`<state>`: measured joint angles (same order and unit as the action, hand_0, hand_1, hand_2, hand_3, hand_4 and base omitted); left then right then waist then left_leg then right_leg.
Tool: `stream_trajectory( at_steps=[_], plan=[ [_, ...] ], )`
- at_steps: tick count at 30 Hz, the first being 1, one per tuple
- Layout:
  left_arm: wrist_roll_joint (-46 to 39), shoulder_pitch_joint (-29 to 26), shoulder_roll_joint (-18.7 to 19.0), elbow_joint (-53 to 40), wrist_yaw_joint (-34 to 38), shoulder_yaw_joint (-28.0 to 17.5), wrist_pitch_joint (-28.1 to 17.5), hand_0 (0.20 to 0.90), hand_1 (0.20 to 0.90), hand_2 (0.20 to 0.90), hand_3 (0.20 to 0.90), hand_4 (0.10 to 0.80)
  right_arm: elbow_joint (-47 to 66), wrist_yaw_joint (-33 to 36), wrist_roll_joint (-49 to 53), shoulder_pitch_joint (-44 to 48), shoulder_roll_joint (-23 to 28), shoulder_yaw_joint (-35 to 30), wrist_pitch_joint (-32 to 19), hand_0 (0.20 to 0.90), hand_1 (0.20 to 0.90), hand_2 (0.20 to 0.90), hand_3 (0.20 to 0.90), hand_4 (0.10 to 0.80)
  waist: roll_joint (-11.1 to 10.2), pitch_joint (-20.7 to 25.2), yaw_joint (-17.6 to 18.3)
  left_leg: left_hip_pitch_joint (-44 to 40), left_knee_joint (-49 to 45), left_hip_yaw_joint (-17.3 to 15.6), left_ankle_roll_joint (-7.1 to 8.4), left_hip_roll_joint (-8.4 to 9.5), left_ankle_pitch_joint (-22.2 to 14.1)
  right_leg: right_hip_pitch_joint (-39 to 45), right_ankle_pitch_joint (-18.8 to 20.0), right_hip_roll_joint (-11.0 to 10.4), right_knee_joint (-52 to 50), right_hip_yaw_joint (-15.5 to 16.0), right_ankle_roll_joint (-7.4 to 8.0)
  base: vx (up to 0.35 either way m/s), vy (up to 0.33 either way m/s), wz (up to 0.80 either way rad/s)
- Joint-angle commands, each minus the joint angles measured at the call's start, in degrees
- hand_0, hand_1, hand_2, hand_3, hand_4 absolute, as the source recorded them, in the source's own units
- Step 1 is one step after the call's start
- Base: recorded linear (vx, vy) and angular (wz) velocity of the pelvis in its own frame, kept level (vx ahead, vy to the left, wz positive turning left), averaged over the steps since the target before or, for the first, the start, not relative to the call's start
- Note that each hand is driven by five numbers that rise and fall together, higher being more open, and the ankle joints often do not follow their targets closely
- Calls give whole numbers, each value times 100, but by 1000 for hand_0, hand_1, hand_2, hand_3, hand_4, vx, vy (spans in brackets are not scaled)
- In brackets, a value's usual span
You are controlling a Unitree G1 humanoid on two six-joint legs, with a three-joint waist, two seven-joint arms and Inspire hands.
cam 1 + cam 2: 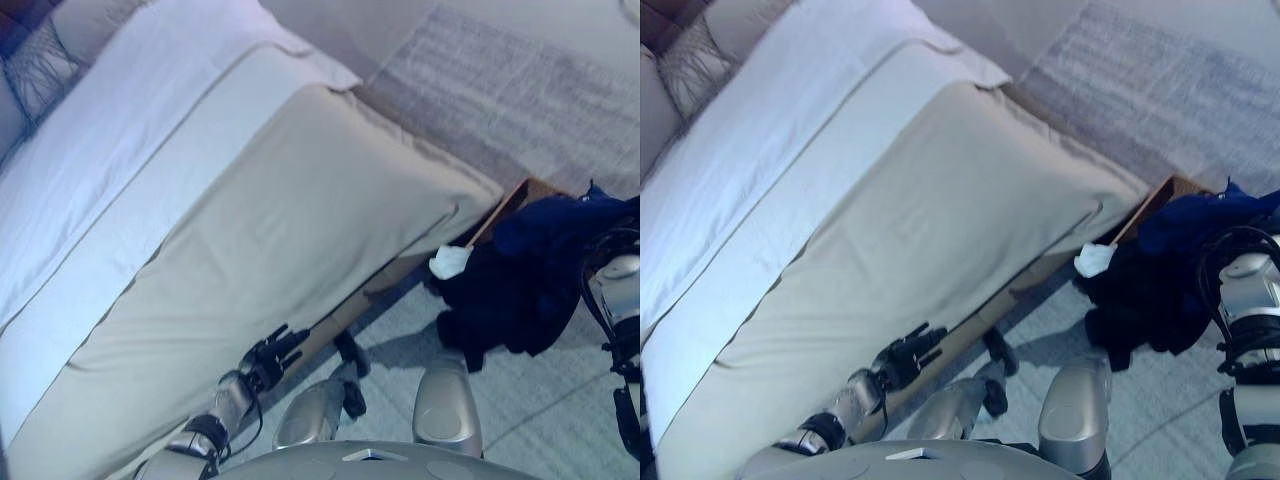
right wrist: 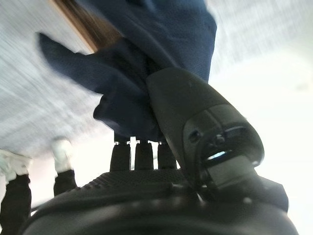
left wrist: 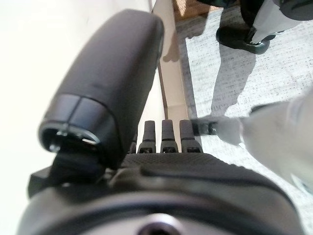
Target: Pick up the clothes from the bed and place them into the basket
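The clothes (image 1: 530, 270) are dark navy and black garments, bunching in a crumpled heap just past the foot corner of the bed (image 1: 250, 200). They are draping over the basket (image 1: 520, 192), of which only a brown edge is showing. A small white piece (image 1: 449, 262) is lying at the heap's bed-side edge.

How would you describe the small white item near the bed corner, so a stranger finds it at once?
Start at the bed and follow it to its foot corner on the robot's right. There a heap of dark blue clothes hangs. The white cloth sits at its bed-side edge, the only pale piece.
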<state>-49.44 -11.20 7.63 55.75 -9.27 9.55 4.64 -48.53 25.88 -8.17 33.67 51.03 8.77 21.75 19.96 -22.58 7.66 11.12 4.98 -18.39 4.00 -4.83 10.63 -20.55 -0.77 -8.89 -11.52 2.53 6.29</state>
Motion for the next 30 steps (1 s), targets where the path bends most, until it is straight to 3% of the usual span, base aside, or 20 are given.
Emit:
stream_trajectory(
  at_steps=[1, 6, 13, 19, 20, 24, 30],
  plan=[
    [-359, -334, 532, -74, -6, 205, -251, 900, 900, 900, 900, 800, -178, 137, -171, 1179, 314, 710, 193, 900, 900, 900, 900, 800, -499, -227, 25, -265, -513, 452, 94, 165, -897, 294, -427, 191, 104, 728, -558, -67, -42, -7],
    [-617, -473, 683, -356, -193, 367, -195, 900, 900, 900, 900, 800, -1166, 277, -3, 1919, 193, 1002, -5, 900, 900, 900, 900, 800, -257, -474, -75, 25, -620, 541, 118, 276, -945, -141, -637, 136, -246, 764, -580, 6, -23, 0],
    [-638, -354, 732, -585, -192, 381, -14, 900, 900, 900, 900, 800, -1219, 693, 304, 1765, 107, 750, -224, 900, 900, 900, 900, 800, -255, -515, -121, 26, -678, 508, 129, 269, -981, -139, -619, 148, -225, 890, -604, 14, -1, -5],
    [-567, -155, 717, -533, -134, 207, -29, 900, 900, 900, 900, 800, 97, 1818, 787, 676, -57, -104, -701, 900, 900, 900, 900, 800, -520, -381, 10, -287, -587, 476, 132, 179, -1071, 164, -550, 258, -7, 812, -572, 43, 18, 7],
    [-555, -113, 695, -533, -110, 169, -45, 900, 900, 900, 900, 800, 311, 1877, 814, 463, -117, -288, -782, 900, 900, 900, 900, 800, -574, -356, 20, -273, -584, 410, 98, 148, -983, 183, -389, 284, 72, 845, -609, 1, 31, 15],
    [-372, 121, 662, -503, -79, -68, -42, 900, 900, 900, 900, 800, 1259, 1923, 963, -481, -380, -971, -1067, 900, 900, 900, 900, 800, -836, -155, 38, -542, -521, 381, 79, 112, -1038, 552, -360, 352, 267, 843, -580, 71, 24, 10],
    [-42, 588, 589, -267, 23, -552, -3, 900, 900, 900, 900, 800, 2744, 1725, 868, -1916, -1007, -1750, -1414, 900, 900, 900, 900, 800, -1401, 352, 22, -950, -482, 383, 2, 83, -1151, 1175, -287, 422, 556, 858, -513, 130, 60, 4]
  ],
)
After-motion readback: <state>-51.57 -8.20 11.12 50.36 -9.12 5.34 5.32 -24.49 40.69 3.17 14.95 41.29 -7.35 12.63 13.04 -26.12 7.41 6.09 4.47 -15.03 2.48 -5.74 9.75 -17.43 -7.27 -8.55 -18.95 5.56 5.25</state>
